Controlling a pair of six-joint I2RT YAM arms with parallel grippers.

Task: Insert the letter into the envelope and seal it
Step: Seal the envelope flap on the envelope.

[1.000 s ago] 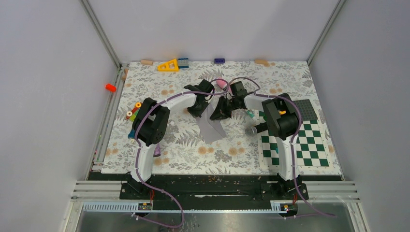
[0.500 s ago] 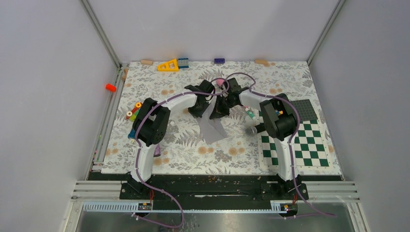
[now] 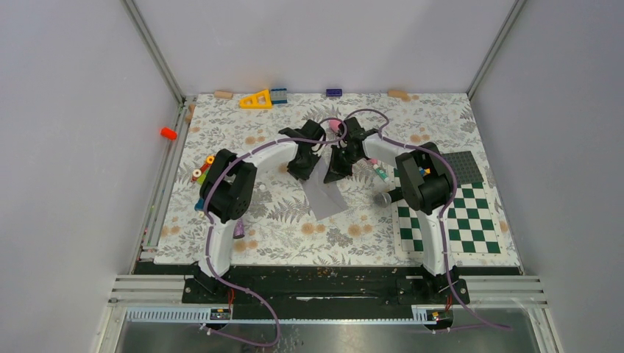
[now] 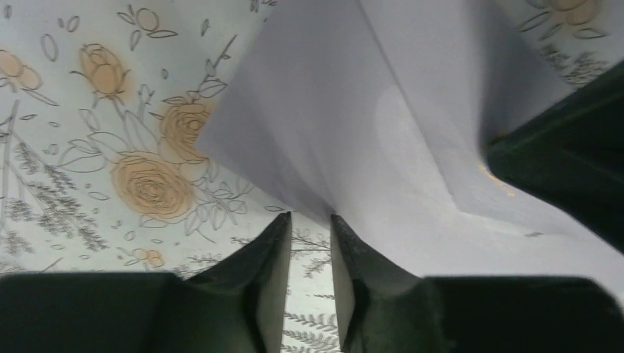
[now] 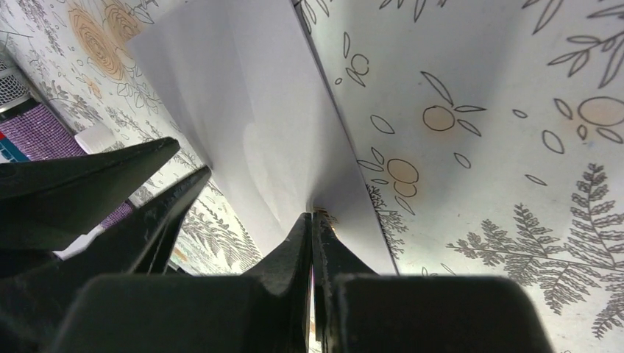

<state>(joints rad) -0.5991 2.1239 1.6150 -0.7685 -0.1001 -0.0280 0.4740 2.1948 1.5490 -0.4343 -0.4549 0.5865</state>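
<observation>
The pale grey envelope [image 3: 324, 195] lies partly lifted on the flowered cloth, its far end raised between both grippers. My right gripper [image 3: 337, 168] is shut on the envelope's face, jaws pressed together [image 5: 312, 217]. My left gripper [image 3: 307, 168] stands narrowly open [image 4: 310, 220]; cloth shows through the gap, and the envelope's paper [image 4: 353, 110] hangs just ahead of its fingertips [image 4: 279, 235], apparently free of them. The right gripper's dark finger [image 4: 559, 154] shows at the right of the left wrist view. The letter cannot be told apart from the envelope's folds.
A green-and-white checkerboard mat [image 3: 460, 220] and a grey baseplate [image 3: 463, 165] lie at the right. A silver cylinder [image 3: 382, 198] sits by the right arm. Small toys [image 3: 202, 173] crowd the left; a yellow triangle [image 3: 257, 99] and bricks [image 3: 335, 93] line the back edge.
The right gripper has closed on the envelope's face, its tips hardly moving. The left gripper's jaws, shut before, have parted a little and let go of the paper.
</observation>
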